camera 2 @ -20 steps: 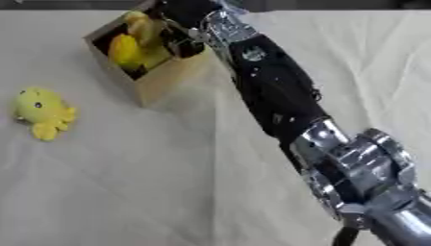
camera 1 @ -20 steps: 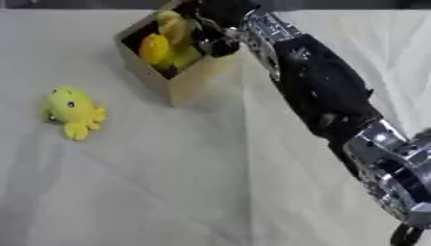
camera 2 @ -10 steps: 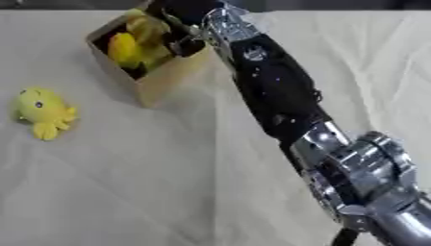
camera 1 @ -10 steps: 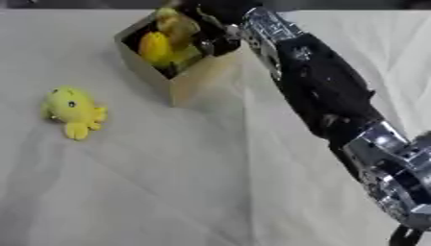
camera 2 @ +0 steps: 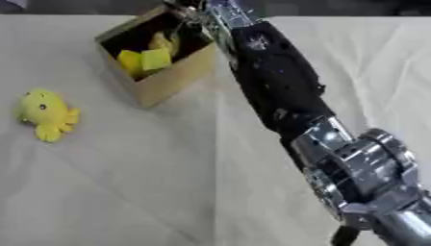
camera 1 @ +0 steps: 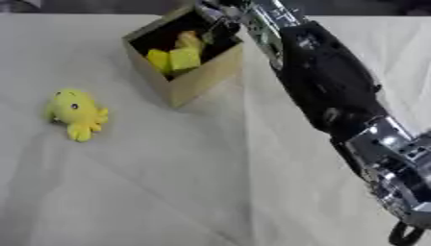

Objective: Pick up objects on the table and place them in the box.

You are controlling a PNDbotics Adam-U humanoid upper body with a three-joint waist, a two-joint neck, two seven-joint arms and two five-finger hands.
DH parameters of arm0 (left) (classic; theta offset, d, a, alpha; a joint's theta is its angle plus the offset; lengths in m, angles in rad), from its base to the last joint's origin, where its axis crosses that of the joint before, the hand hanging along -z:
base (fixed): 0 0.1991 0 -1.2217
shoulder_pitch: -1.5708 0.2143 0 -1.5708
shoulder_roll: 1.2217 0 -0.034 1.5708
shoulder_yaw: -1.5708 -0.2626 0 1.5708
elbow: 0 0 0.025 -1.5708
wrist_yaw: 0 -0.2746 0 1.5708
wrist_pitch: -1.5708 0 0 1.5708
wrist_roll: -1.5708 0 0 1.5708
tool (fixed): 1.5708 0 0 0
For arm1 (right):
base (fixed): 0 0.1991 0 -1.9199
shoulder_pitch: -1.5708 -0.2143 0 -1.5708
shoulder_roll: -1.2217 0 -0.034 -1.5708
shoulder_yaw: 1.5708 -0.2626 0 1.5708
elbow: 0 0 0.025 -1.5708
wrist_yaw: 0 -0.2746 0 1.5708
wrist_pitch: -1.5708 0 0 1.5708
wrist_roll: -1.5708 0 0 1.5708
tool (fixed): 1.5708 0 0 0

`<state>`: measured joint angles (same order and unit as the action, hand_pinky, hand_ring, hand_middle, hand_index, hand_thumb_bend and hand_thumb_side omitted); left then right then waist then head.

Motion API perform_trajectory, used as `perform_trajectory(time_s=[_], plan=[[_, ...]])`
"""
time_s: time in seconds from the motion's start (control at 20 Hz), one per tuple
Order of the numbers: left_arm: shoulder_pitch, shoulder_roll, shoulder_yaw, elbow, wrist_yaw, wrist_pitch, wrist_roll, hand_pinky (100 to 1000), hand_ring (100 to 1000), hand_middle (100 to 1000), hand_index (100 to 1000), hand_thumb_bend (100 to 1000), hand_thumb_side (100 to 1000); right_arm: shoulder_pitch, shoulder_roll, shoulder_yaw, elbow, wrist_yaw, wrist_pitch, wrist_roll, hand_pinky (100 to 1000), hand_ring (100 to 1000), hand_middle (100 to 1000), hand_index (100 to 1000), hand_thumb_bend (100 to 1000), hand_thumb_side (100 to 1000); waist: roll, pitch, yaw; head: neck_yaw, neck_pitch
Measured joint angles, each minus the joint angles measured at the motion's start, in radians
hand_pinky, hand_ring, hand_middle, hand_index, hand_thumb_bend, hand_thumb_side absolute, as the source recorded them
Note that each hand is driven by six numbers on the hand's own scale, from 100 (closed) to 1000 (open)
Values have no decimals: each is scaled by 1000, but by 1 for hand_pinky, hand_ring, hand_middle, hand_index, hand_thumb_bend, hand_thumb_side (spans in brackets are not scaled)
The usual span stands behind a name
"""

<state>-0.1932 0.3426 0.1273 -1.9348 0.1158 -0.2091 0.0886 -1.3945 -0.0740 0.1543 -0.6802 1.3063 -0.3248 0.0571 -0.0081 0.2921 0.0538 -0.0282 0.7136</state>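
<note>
Yellow octopus toy [camera 1: 77, 114] lies left of the cardboard box [camera 1: 195, 79], so lift your right hand [camera 1: 221, 21], whose fingers I cannot tell apart, clear of its rim.

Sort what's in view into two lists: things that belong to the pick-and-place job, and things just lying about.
Belongs to the job:
- cardboard box, open on the table
- yellow items already inside the box
- yellow plush toy, lying on the cloth left of the box, apart from it
- right hand, at the box's far rim

Just lying about:
- nothing besides the white tablecloth
</note>
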Motion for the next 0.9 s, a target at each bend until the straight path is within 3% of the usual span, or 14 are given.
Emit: perform_trajectory(time_s=[0.15, 0.3, 0.4, 0.65, 0.9], plan=[[0, 0, 0, 0, 0, 0, 0, 863, 790, 693, 821, 179, 838, 1, -18, 2, -51, -49, 9, 16, 903, 951, 812, 907, 398, 100, 0, -2, -1, 1, 6], [0, 0, 0, 0, -1, -1, 1, 862, 790, 693, 821, 178, 832, 9, -42, 11, -115, -124, 18, 35, 878, 894, 728, 866, 253, 100, 0, -2, -5, 5, 8], [-2, 2, 0, 0, -2, -1, 2, 861, 790, 694, 822, 178, 823, 23, -76, 26, -171, -193, 24, 50, 869, 868, 686, 836, 100, 100, 0, -3, -7, 10, 8], [-46, 43, 0, 3, -23, -7, 11, 857, 790, 700, 825, 180, 778, 103, -207, 76, -371, -445, 52, 87, 867, 849, 629, 810, 100, 100, 1, -2, -12, 23, 15], [-138, 139, -7, 19, -70, -11, 38, 849, 792, 711, 834, 210, 697, 247, -353, 92, -684, -781, 133, 70, 885, 867, 638, 825, 100, 316, 7, 5, -23, 35, 15]])
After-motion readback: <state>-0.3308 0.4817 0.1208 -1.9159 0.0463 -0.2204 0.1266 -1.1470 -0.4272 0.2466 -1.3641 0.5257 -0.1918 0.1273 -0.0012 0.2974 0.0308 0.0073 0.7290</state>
